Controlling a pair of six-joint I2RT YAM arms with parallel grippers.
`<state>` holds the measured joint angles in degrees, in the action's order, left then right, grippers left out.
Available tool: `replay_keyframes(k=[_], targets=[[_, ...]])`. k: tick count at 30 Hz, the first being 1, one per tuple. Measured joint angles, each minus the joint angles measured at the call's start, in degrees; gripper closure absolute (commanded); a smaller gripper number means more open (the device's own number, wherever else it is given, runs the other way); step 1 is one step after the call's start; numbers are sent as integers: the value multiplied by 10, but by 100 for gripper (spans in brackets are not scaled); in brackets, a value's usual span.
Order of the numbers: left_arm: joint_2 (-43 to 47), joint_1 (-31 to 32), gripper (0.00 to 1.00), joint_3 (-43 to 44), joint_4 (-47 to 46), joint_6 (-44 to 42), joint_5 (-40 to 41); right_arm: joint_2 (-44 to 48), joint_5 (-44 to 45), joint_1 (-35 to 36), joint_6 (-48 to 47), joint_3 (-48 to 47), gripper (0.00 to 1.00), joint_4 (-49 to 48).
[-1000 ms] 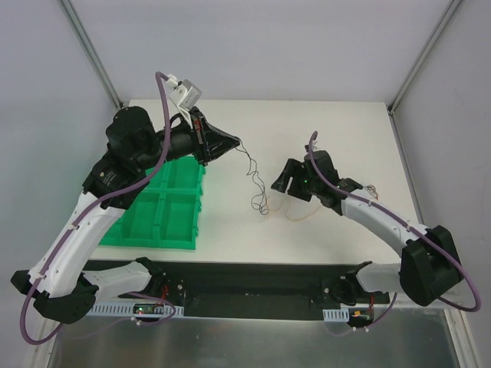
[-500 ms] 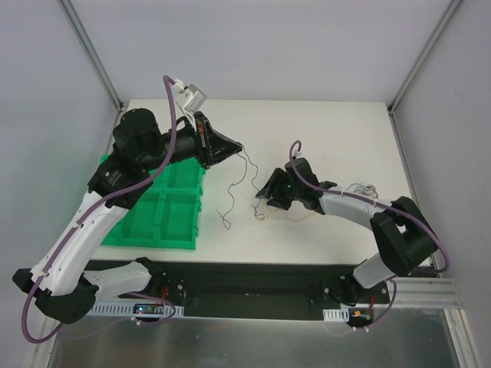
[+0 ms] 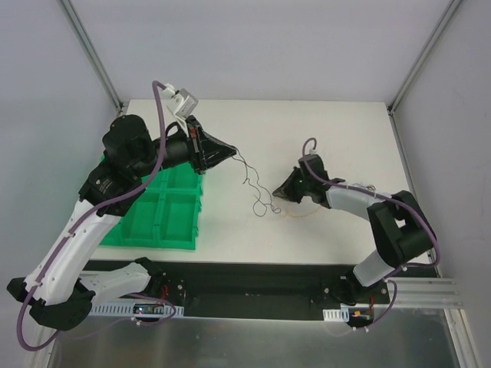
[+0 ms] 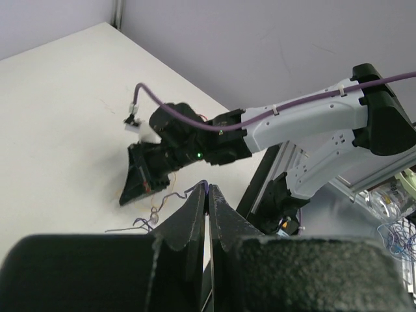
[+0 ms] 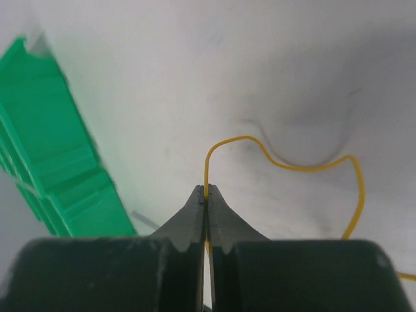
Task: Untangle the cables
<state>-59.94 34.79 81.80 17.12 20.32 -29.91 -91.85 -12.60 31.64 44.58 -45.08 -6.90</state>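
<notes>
Green plastic compartment tray (image 3: 165, 218) stood at the white table's (image 3: 345, 123) left edge. Left gripper (image 3: 233, 150), jaws closed, pinched a thin dark kinked wire (image 3: 261, 205) trailing to mid-table. Right gripper (image 5: 207, 195), jaws closed, pinched a thin yellow wire (image 5: 286, 164) lying mid-table.
</notes>
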Motion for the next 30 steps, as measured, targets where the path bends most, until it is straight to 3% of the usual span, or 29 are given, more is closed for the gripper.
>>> replay_keyframes(k=[8, 17, 19, 24, 30], targets=[[46, 0, 100, 33, 30, -22, 21, 65, 79, -216, -144, 2, 100, 129], [20, 0, 100, 54, 36, -38, 36, 113, 166, -308, -261, 9, 99, 209], [6, 0, 100, 54, 38, -38, 35, 129, 169, -314, -275, 12, 93, 212], [-31, 0, 100, 52, 41, -33, 28, 154, 115, -309, -299, 39, 62, 186], [-60, 0, 100, 10, 22, -19, 11, 219, 88, -279, -311, 92, 50, 180]])
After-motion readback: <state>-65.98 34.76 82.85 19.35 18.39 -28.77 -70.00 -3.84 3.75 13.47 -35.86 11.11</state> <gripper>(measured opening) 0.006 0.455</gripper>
